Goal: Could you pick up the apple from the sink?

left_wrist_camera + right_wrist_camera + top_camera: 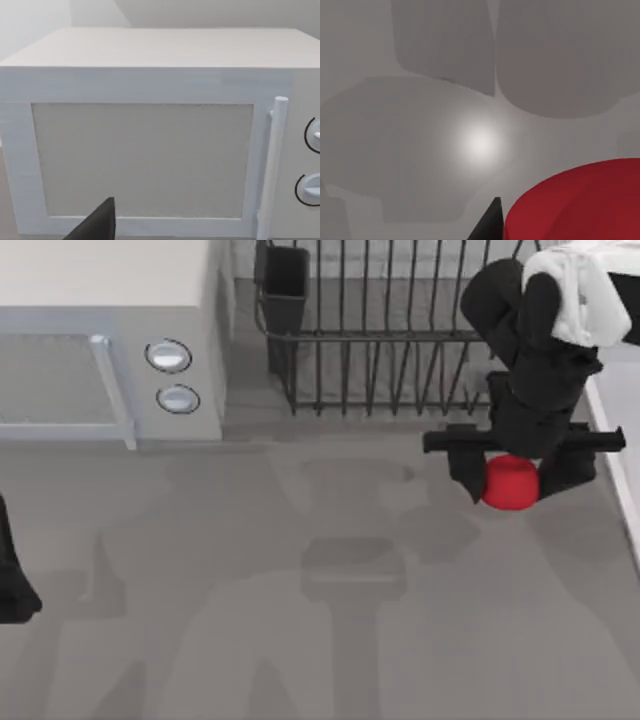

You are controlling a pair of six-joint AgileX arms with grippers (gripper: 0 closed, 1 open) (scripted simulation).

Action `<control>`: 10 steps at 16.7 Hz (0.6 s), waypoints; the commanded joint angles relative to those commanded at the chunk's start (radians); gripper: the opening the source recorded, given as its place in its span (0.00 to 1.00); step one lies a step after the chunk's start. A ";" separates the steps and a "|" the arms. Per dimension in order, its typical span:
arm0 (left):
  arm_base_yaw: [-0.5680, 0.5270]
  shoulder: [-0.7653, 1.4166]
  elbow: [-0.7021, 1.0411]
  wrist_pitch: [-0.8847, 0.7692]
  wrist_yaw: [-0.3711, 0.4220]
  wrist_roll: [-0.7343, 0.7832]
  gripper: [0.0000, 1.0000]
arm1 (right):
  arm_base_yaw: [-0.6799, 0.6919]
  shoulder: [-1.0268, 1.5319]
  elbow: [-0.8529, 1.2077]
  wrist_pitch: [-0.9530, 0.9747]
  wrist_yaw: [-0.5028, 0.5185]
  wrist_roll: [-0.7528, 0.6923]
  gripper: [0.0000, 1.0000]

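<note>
The apple (510, 483) is a bright red ball held between the black fingers of my right gripper (512, 480), which is shut on it. It hangs over the grey counter, just left of the sink's pale raised rim (622, 490) at the table's right edge. In the right wrist view the apple (580, 205) bulges large and close, with one dark fingertip (489, 222) beside it and the grey counter below. My left gripper (12, 590) stays parked at the table's left edge, facing the microwave.
A white microwave (110, 330) with two round knobs (168, 356) stands at the back left, and its door (145, 160) shows close in the left wrist view. A dark wire dish rack (380, 330) stands at the back, behind the right arm.
</note>
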 joint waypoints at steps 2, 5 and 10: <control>0.000 0.000 0.000 0.000 0.000 0.000 1.00 | 0.000 0.000 -0.001 0.001 0.000 0.000 0.00; 0.000 0.000 0.000 0.000 0.000 0.000 1.00 | 0.000 0.000 -0.001 0.001 0.000 0.000 0.08; 0.000 0.000 0.000 0.000 0.000 0.000 1.00 | 0.000 0.000 -0.001 0.001 0.000 0.000 0.45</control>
